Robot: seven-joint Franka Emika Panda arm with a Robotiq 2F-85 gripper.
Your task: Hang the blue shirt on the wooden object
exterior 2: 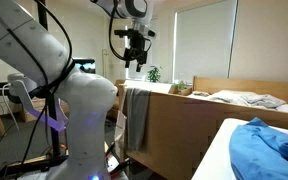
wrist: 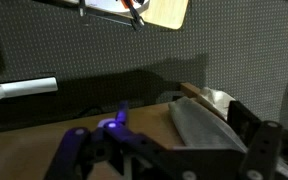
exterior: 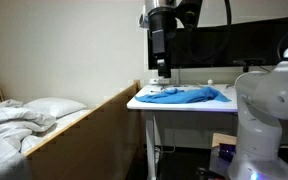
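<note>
Looking in an exterior view, I see my claw (exterior: pixel 162 68) hanging up high off to the side of the white worktop (exterior: pixel 144 104). The blue shirt (exterior: pixel 189 95) lies in a heap on the worktop. My claw is well apart from it and holds nothing. A wooden board (exterior: pixel 99 125) stands beside the worktop, with a bed (exterior: pixel 24 120) behind it.

In an exterior view from another spot, my claw (exterior 2: pixel 134 64) is up in the air, far from the blue shirt (exterior 2: pixel 269 150). The shirt lies on the worktop (exterior 2: pixel 224 150) in the near corner. A gray cloth (exterior 2: pixel 136 115) hangs over the end of the wooden board (exterior 2: pixel 174 120).

The wrist view is dark and blurry. I see a gray shape (wrist: pixel 199 125) and a small purple light (wrist: pixel 112 125) there.

My claw is spread apart, not squeezed together.
</note>
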